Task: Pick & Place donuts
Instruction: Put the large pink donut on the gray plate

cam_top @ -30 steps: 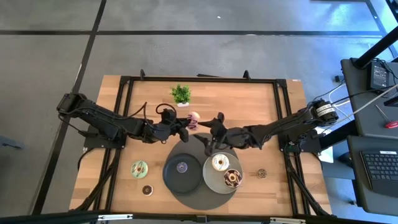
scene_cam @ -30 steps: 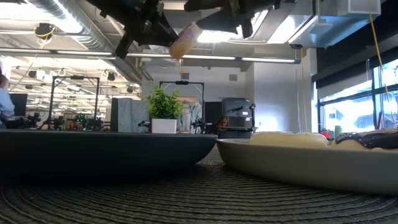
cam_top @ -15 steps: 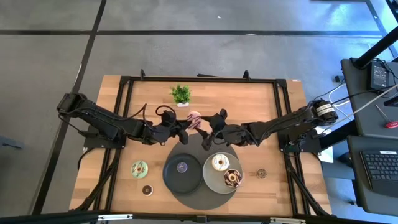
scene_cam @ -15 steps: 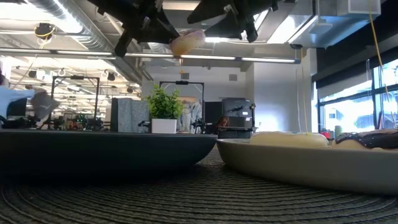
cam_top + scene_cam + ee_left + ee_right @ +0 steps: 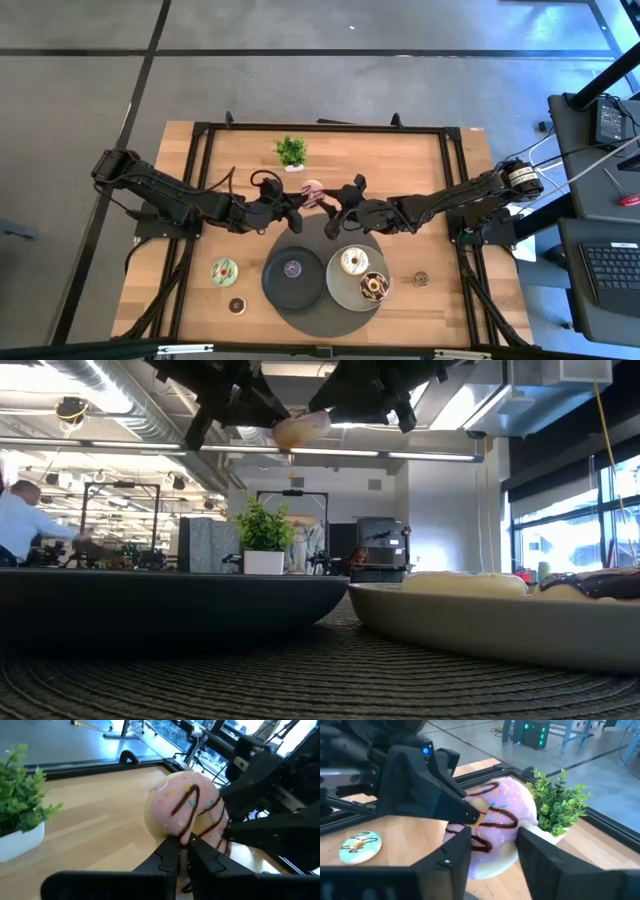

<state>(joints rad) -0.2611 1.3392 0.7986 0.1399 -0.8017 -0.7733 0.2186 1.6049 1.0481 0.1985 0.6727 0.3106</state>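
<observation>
A pink iced donut (image 5: pixel 313 190) with chocolate stripes hangs in the air over the middle of the table, in front of the potted plant. My left gripper (image 5: pixel 300 203) comes from the left and is shut on it. My right gripper (image 5: pixel 333 200) comes from the right, its fingers closed in on the same donut (image 5: pixel 495 815). A green donut (image 5: pixel 224 269) and a tiny brown one (image 5: pixel 237 306) lie on the wood at the near left. A tiny purple one (image 5: pixel 292 268) lies on the dark plate. White (image 5: pixel 354 261) and chocolate (image 5: pixel 374 286) donuts lie on the grey plate. My left gripper pinches the donut's rim (image 5: pixel 184 836) between its two fingertips, coming about level from the table's left. The donut stands beyond the fingertips, lifted clear of the table, its iced face turned up and toward the near side. My right gripper has one finger (image 5: pixel 455 851) on each face of the donut, at one part of its rim (image 5: pixel 517 827), coming about level from the table's right. The donut is clear of the table between the two grippers.
A green potted plant (image 5: pixel 291 152) stands just beyond the donut. The dark plate (image 5: pixel 272 290) and the grey plate (image 5: pixel 338 285) sit on a round dark mat (image 5: pixel 320 318) below the grippers. Another tiny brown donut (image 5: pixel 421 278) lies at the near right.
My right gripper has moved a little toward the table's left, onto the pink donut, turned its wrist, and closed its fingers in around it. My left gripper has kept the donut in place in the air.
</observation>
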